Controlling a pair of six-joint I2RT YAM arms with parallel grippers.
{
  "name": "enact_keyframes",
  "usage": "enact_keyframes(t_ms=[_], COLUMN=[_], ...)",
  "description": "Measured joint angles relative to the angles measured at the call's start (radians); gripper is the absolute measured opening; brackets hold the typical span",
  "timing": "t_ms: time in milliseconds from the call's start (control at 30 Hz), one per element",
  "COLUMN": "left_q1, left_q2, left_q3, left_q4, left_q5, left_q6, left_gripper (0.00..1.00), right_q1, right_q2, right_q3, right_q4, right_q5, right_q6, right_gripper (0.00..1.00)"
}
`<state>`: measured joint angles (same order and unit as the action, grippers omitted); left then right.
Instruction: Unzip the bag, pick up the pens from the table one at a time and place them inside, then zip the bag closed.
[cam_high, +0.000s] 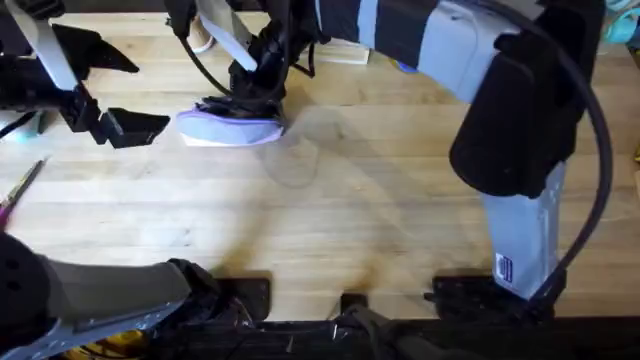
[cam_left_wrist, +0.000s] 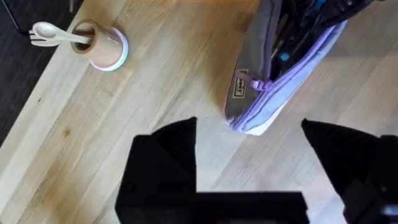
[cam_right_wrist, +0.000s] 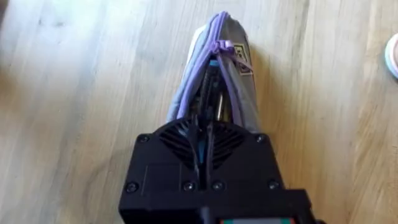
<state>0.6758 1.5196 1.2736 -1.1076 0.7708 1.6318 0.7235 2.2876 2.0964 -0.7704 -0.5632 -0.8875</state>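
The lavender bag lies on the table at the back left, its zipper open. In the right wrist view the bag gapes and dark pens lie inside, with the zipper pull at the far end. My right gripper is down in the bag's mouth, fingers shut. In the overhead view the right gripper sits right on top of the bag. My left gripper hovers open just left of the bag, and in its own view the left gripper holds nothing.
A small tan and pink cup with pale sticks stands behind the bag near the table's far edge. A thin pinkish stick lies at the table's left edge. Bare planks stretch across the middle and front.
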Motion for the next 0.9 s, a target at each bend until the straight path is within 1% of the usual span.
enact_keyframes(t_ms=[233, 533, 633, 667, 900], left_q1=[0.0, 0.0, 0.0, 0.0, 0.0], left_q2=[0.0, 0.0, 0.0, 0.0, 0.0], left_q3=[0.0, 0.0, 0.0, 0.0, 0.0], left_q4=[0.0, 0.0, 0.0, 0.0, 0.0], left_q5=[0.0, 0.0, 0.0, 0.0, 0.0], left_q6=[0.0, 0.0, 0.0, 0.0, 0.0], left_gripper=[0.993, 0.993, 0.993, 0.994, 0.993], right_q1=[0.0, 0.003, 0.003, 0.004, 0.019], right_q2=[0.041, 0.075, 0.075, 0.075, 0.118], right_q3=[0.0, 0.0, 0.0, 0.0, 0.0], right_q4=[0.03, 0.043, 0.067, 0.106, 0.131], right_q5=[0.002, 0.035, 0.013, -0.02, -0.049], right_q6=[-0.003, 0.005, 0.006, 0.025, 0.058], right_gripper=[0.041, 0.036, 0.035, 0.034, 0.034])
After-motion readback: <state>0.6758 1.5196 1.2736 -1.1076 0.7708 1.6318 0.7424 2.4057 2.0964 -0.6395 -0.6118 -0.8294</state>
